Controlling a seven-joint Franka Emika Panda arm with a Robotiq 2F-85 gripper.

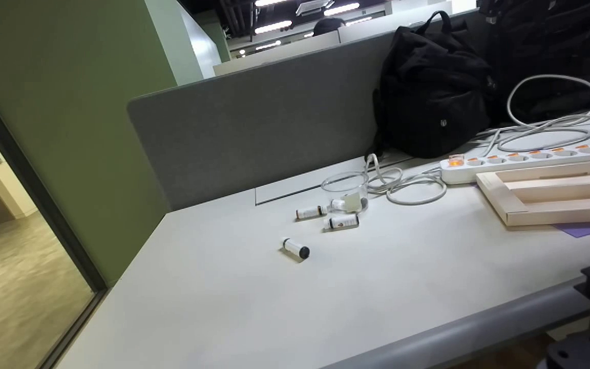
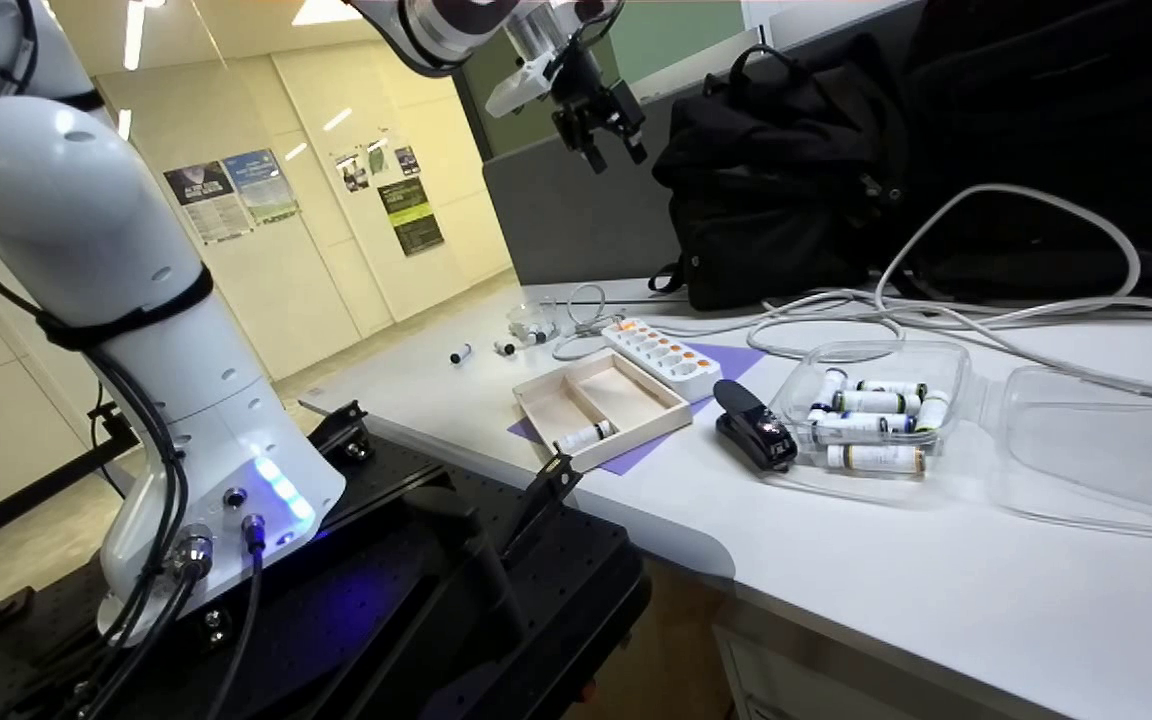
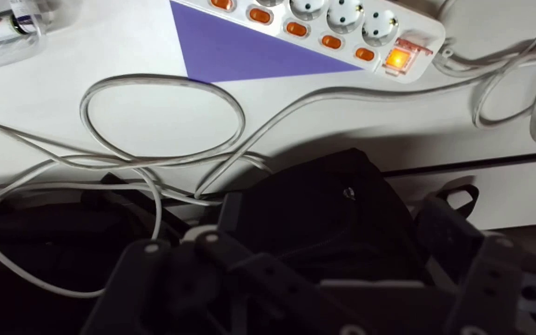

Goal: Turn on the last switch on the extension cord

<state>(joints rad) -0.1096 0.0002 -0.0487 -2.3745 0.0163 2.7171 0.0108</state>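
Note:
The extension cord, a long white power strip, lies on the table in both exterior views (image 1: 527, 164) (image 2: 661, 355). It also crosses the top of the wrist view (image 3: 319, 29), partly cut off by the frame edge. Several orange switches (image 3: 331, 42) line one side of its sockets. A larger switch (image 3: 397, 59) at the cable end glows orange beneath a clear, reddish-edged cover. My gripper (image 2: 618, 160) is high above the table, apart from the strip. In the wrist view my gripper (image 3: 338, 223) has its fingers wide apart with nothing between them, over the black backpack.
A pale wooden tray (image 2: 536, 402) lies beside the strip on a purple sheet (image 2: 626, 460). A black backpack (image 2: 771, 220) stands behind, near looping white cables (image 2: 1126, 250). A black stapler-like object (image 2: 758, 430) and clear box (image 2: 956, 360) of vials sit nearby. A grey divider (image 1: 274, 133) stands behind.

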